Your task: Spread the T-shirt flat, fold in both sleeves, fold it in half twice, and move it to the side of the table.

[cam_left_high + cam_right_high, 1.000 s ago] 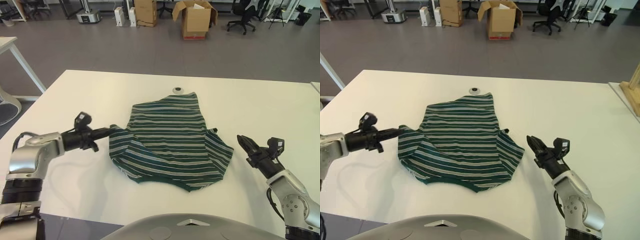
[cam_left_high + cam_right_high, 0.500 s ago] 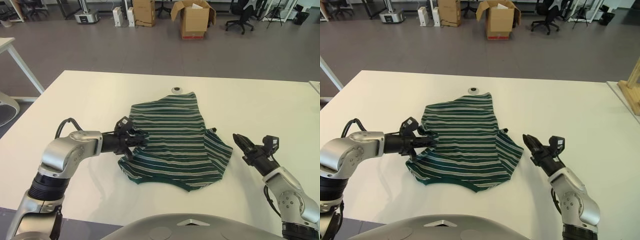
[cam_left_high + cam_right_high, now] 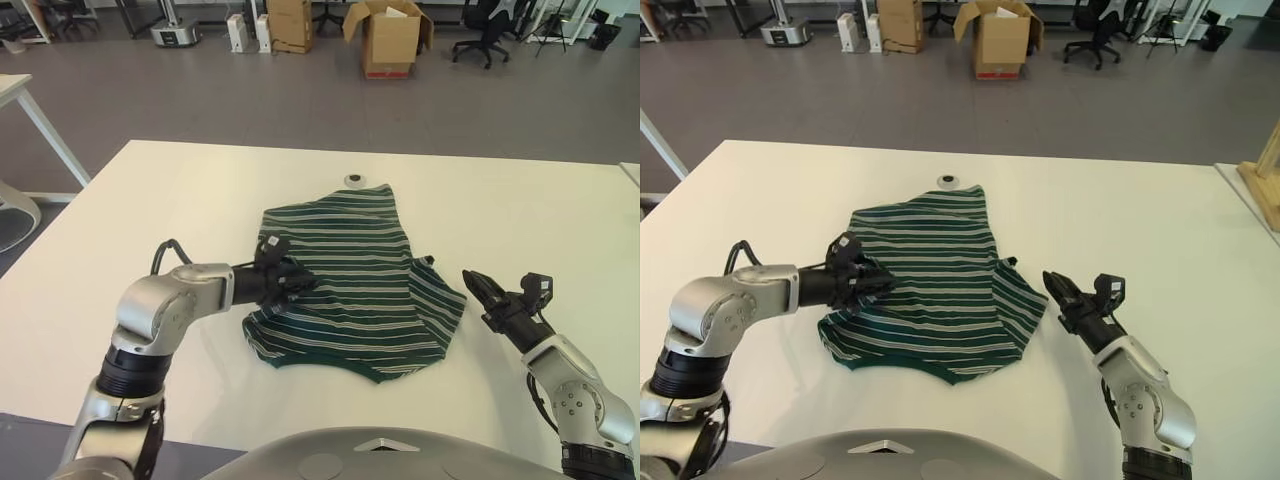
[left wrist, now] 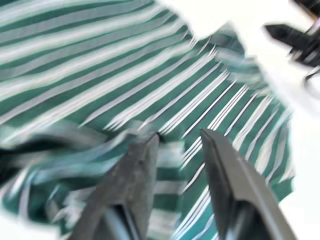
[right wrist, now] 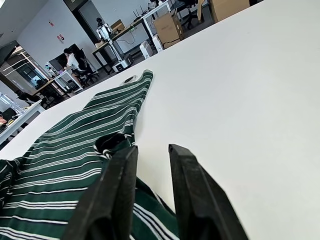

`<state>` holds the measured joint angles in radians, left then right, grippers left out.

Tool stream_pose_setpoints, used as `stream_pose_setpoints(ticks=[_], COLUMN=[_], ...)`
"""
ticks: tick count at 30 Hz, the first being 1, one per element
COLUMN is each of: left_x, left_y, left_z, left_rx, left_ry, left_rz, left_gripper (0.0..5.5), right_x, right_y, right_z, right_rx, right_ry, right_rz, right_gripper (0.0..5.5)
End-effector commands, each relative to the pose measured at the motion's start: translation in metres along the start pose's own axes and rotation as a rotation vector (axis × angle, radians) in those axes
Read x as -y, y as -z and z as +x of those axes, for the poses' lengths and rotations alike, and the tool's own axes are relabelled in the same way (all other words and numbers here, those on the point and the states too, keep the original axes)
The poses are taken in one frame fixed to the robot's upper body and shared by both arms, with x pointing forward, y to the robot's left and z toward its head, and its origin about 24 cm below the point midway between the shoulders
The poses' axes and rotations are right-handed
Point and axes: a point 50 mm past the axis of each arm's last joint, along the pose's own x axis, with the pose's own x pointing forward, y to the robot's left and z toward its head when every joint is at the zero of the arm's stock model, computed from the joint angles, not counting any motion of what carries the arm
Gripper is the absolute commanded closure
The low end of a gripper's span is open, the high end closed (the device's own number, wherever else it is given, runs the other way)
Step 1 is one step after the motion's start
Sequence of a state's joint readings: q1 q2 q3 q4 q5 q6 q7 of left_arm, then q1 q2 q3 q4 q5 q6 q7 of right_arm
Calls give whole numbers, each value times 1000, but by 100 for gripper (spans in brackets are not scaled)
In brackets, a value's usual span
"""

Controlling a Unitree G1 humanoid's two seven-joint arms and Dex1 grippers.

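The right gripper (image 3: pixel 476 286) sits at the near right, just beside the shirt's (image 3: pixel 360 270) right edge. Its fingers are a little apart and hold nothing. The left gripper (image 3: pixel 295 282) is over the shirt's left side, fingers a little apart above bunched cloth. The striped shirt lies in the middle of the white table (image 3: pixel 180 190).
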<state>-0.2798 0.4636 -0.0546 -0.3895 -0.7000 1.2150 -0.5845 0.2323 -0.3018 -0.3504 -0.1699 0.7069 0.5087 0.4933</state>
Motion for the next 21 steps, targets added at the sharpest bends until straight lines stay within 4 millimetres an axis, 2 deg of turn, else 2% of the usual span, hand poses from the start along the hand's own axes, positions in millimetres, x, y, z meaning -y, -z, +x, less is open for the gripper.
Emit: stream_pose_setpoints(ticks=[1,3,5,7,8,10,13,15,18,21], left_x=[14,7,-10,-29,-44,-69,-91,-98,-101,-95], left_y=[-10,-32,-69,-92,-93,-78,-46,-31,-20,-10], left_z=[4,-7,-27,-49,-62,-78,-86,-85,-76,-54], left_rx=[1,101,278,354,325,172,-97,-170,-165,-129], left_ry=[23,8,-68,-214,-321,-468,-509,-494,-456,-383], left_rz=[14,-4,13,116,225,459,706,759,775,747], left_gripper=[338,331,331,331,331,331,331,331,331,331], right_x=[2,3,4,5,5,5,5,5,5,6], right_y=[-3,-5,-6,-7,-7,-8,-10,-11,-11,-11], right_z=[2,2,1,0,0,1,2,3,4,6], right_rx=[8,14,19,21,21,21,21,19,14,10], right_ry=[7,10,14,19,20,18,13,10,6,3], right_rz=[-4,-9,-10,-9,-10,-12,-16,-17,-19,-19], right_gripper=[432,432,432,432,432,432,432,432,432,432])
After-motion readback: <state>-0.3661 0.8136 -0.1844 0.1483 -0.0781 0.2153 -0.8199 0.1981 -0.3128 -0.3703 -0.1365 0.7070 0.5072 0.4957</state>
